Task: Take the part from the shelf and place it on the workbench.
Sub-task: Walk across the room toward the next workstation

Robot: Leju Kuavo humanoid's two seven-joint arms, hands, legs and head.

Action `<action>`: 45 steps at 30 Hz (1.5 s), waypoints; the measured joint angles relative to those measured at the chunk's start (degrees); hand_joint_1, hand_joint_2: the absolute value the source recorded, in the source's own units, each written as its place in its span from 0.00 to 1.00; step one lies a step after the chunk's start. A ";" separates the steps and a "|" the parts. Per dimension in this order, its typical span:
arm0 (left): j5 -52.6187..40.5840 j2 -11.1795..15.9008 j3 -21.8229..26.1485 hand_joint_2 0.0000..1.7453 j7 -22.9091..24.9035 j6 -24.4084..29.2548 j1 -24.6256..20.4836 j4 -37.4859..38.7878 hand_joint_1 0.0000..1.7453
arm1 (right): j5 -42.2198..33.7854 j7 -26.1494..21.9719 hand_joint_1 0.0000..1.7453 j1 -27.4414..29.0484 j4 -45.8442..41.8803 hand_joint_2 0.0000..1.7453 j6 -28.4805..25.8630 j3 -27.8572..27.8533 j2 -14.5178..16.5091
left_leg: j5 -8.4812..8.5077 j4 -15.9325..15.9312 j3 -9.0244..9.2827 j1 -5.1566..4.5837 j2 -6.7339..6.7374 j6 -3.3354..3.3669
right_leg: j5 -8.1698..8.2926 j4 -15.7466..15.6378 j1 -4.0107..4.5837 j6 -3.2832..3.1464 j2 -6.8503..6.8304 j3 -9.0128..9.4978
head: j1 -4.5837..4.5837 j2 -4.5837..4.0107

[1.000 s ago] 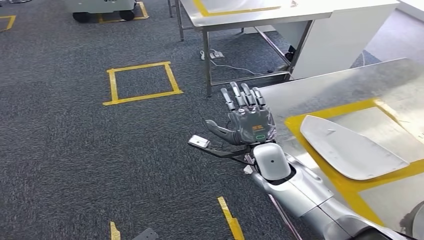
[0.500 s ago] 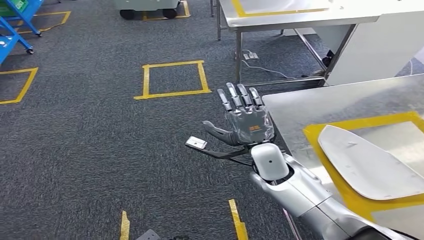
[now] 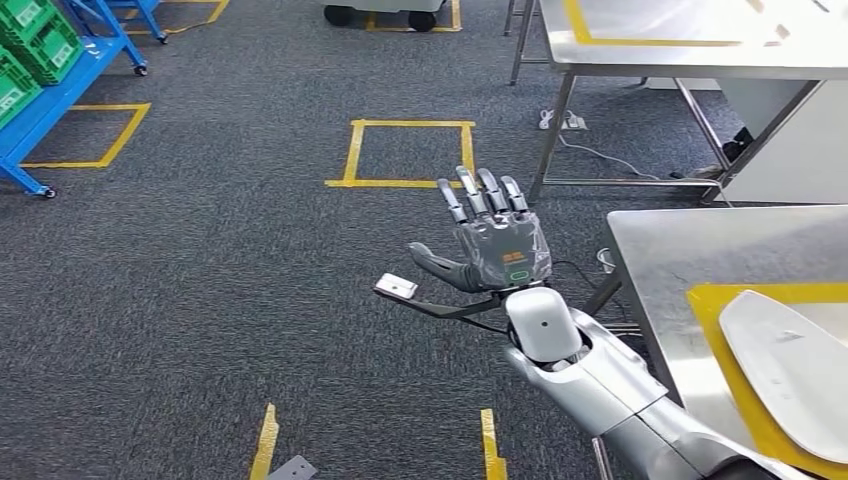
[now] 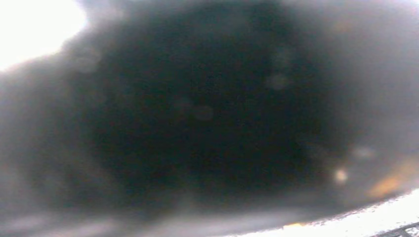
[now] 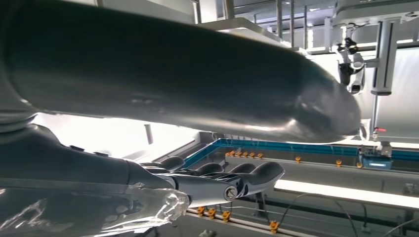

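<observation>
yellow tape square point(image 3: 410, 153) (on grey carpet point(image 3: 200, 290)).

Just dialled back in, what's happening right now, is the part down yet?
The white curved part lies on the steel workbench, inside the yellow taped outline. Nothing is holding it. The robot's right hand is raised over the grey carpet beside the workbench's corner, fingers spread and empty. The left wrist view is too dark and blurred to show the left hand. A blue shelf with green crates stands at the far left.
</observation>
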 joint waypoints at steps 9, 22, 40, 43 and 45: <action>0.21 0.10 0.11 0.00 -0.40 0.02 0.08 0.00 0.00 | -0.11 -1.28 0.00 -0.02 0.06 0.00 0.19 -0.58 0.01 | -0.51 0.68 0.03 -0.24 -1.53 -0.29 | 8.90 -16.17 -0.37 -0.28 0.74 6.43 | -0.16 0.00; 1.47 0.09 1.27 0.00 -3.60 -0.04 -0.03 0.00 0.00 | -0.04 -2.67 0.00 0.04 0.22 0.00 -0.24 -2.71 0.01 | -0.38 0.17 0.19 0.18 -1.47 -1.64 | 8.70 -16.06 0.19 -1.12 0.77 6.43 | -0.13 0.00; 1.37 0.09 1.38 0.00 -3.46 0.28 -0.03 0.00 0.00 | -0.04 -2.85 0.00 0.07 0.25 0.00 -0.22 -2.97 0.01 | -0.39 0.20 0.17 -0.25 -1.47 -1.63 | 8.76 -16.08 -0.29 -1.07 0.73 6.46 | -0.13 0.00; 1.04 0.09 1.38 0.00 -3.14 0.93 -0.04 0.00 0.00 | -0.03 -2.87 0.00 0.17 0.25 0.00 -0.22 -3.03 0.01 | -0.39 0.21 0.17 -0.25 -1.47 -1.63 | 8.76 -16.08 -0.29 -1.07 0.73 6.45 | -0.13 0.00; 0.92 0.07 1.38 0.00 -2.97 1.44 -0.04 0.00 0.00 | -0.03 -2.90 0.00 0.26 0.26 0.00 -0.22 -3.05 0.01 | -0.39 0.21 0.17 -0.24 -1.47 -1.63 | 8.76 -16.08 -0.29 -1.07 0.73 6.45 | -0.13 0.00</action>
